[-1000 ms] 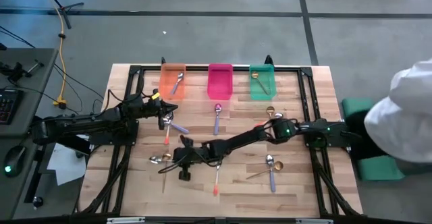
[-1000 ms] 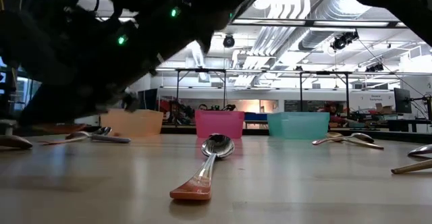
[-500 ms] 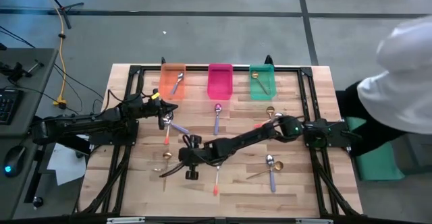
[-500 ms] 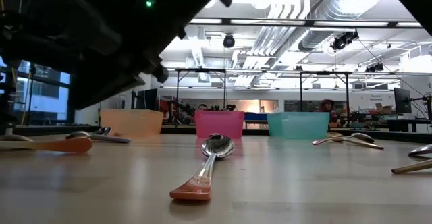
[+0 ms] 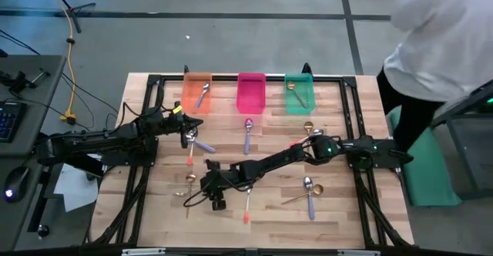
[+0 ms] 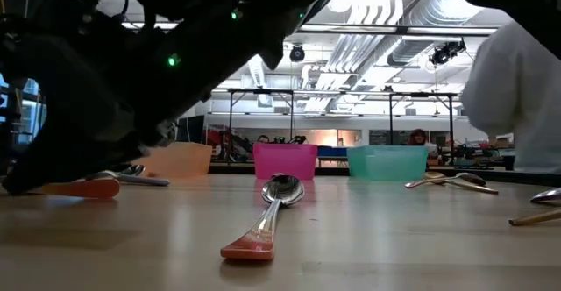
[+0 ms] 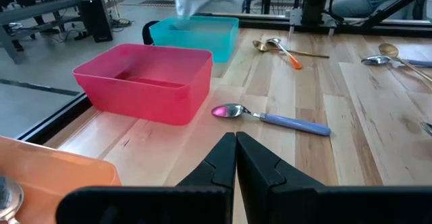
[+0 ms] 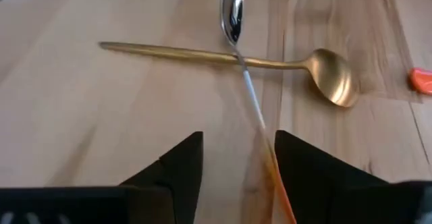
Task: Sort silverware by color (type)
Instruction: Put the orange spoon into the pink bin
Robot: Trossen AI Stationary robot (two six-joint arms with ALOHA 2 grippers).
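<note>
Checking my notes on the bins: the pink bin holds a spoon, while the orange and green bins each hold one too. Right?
Not quite. The high view shows the pink bin with no spoon inside it; the left wrist view agrees. The orange bin and green bin do each hold one spoon.

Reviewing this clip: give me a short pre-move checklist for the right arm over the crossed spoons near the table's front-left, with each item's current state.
1. Right gripper fingers open: ok, a clear gap shows between them.
2. Target between the fingers: ok, the orange-handled spoon runs into the gap.
3. Target free of other items: not ok, it lies across the gold spoon.
4. Nothing held yet: ok, both spoons rest on the table.
5. Left gripper out of the way: ok, shut and empty, by the orange bin.
6. Matching bin: cannot tell; the orange bin already holds a spoon whose handle is purple.
</note>
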